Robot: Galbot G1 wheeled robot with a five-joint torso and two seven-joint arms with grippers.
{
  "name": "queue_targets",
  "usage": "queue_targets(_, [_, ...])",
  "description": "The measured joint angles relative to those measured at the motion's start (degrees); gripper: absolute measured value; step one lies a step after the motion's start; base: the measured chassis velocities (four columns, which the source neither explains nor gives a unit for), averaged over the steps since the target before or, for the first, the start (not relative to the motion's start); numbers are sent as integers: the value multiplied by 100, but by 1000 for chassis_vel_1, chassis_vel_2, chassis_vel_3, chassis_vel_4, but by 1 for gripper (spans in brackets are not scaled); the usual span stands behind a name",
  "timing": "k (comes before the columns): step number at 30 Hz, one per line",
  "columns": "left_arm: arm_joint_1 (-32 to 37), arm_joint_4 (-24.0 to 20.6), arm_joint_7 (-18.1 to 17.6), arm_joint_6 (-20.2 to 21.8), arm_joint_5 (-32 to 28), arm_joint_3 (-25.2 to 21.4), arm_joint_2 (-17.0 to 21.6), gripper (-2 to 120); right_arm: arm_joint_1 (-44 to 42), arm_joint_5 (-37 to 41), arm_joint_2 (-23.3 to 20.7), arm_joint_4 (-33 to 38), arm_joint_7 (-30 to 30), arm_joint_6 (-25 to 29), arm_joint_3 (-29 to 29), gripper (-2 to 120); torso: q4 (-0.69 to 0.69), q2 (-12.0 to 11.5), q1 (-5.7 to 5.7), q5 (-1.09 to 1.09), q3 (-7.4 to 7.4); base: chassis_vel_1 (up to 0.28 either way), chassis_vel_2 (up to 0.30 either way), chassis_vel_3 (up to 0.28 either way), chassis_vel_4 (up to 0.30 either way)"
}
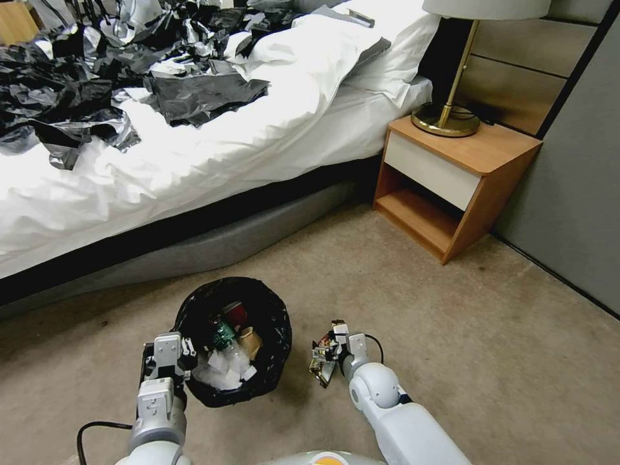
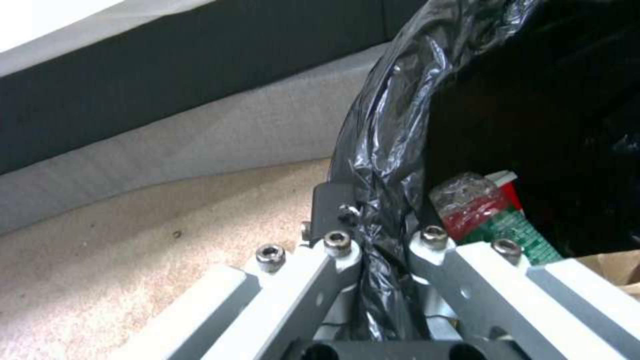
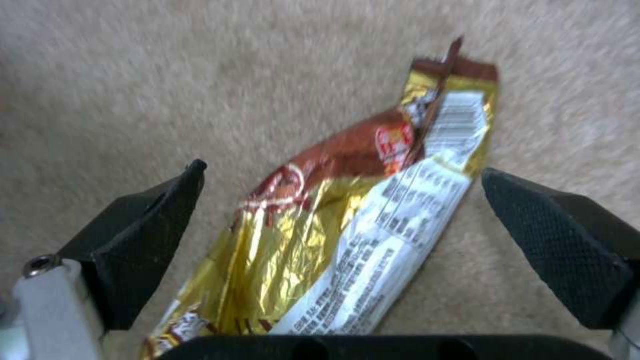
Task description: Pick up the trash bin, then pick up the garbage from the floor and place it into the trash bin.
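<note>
The trash bin (image 1: 271,323), lined with a crinkly black bag (image 2: 393,130), is held up off the carpet floor (image 1: 452,336) in front of me. Inside it lie tan paper, white tissue and a red-and-green packet (image 2: 490,215). My left gripper (image 1: 184,355) (image 2: 380,250) is shut on the bin's near-left rim, pinching the liner. Right of the bin, my right gripper (image 1: 332,349) (image 3: 343,172) hangs low over the floor, open. A long shiny gold-and-brown wrapper (image 3: 347,225) (image 1: 320,369), a piece of the garbage, lies on the carpet between its black fingers (image 3: 147,230), touching neither.
A bed (image 1: 194,148) with white sheets and heaped black plastic bags (image 1: 97,71) runs along the far side, its grey base (image 1: 213,248) just behind the bin. A wooden nightstand (image 1: 452,187) with a brass lamp (image 1: 452,97) stands at the right by a grey wall (image 1: 575,194). Open carpet lies to the right.
</note>
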Motion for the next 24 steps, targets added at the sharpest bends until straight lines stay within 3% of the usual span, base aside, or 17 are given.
queue_targets(6, [-7,24,0,-3,7,27,-13,1,115,-175,201,-510,-23,158,43,96,-1,0,0,0,0,0,0,0,0])
queue_targets(24, [2,-2,-5,5,-8,9,9,1,174,-210,161,-742,-54,400,82,48,-2,2,-1,-2,-2,0,0,0,0])
